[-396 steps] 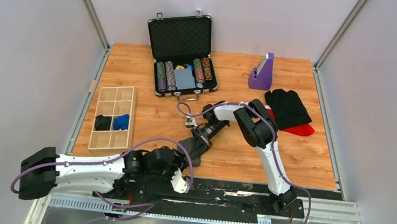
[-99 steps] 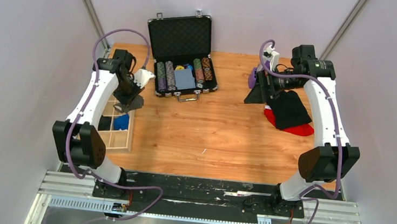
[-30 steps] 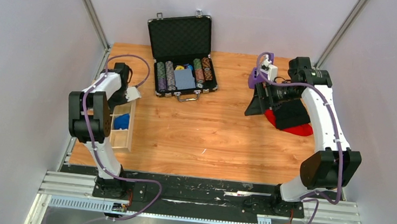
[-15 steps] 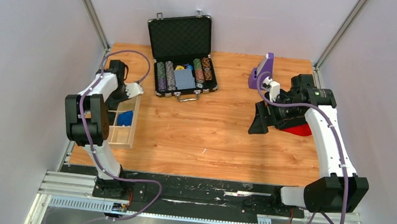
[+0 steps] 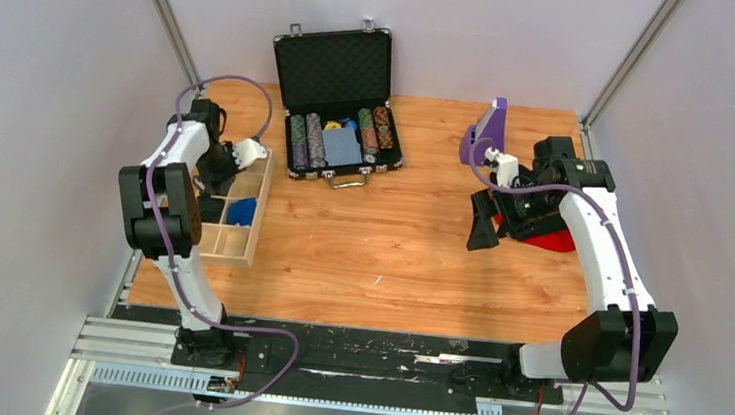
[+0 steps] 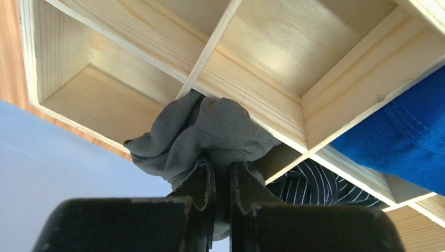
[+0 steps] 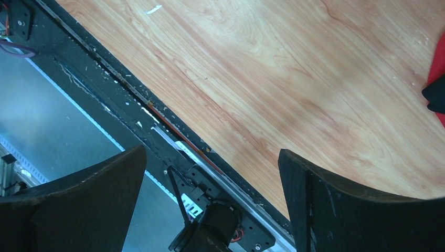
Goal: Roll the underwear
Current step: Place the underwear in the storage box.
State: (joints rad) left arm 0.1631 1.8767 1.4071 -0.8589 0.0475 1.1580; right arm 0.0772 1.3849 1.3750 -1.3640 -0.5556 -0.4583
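Left gripper [image 6: 220, 173], its two black fingers pinched almost together, has hold of the underwear [image 6: 210, 128], a thin, soft charcoal-grey cloth garment. The cloth is bunched into a crumpled wad at the fingertips and pressed against a crossing of dividers in the pale wooden divided tray [image 6: 252, 100]. Which compartment it belongs to cannot be told. Crumpled like this, the garment shows no long axis to roll along.

A bright blue cloth [image 6: 404, 142] fills a compartment just beside that crossing, and a dark pinstriped cloth [image 6: 325, 184] lies in another one.

Right gripper [image 7: 211, 152] is spread wide with nothing between its fingers. It hangs over the orange wood-grain surface [image 5: 391, 240], well apart from the tray and across from it. So the left arm is far nearer the garment. Rolling it would likely call for carrying it out of the tray onto bare surface and spreading it flat.

An open black poker-chip case [image 5: 337, 105] stands beyond the tray, and a bright red garment [image 5: 553, 242] lies far across from it.

Compared with half a second ago, the whole tray has slid a little toward the case. The left arm has reached further over it. Some thirteen seconds ago both arms met over the middle of the surface, away from the tray.
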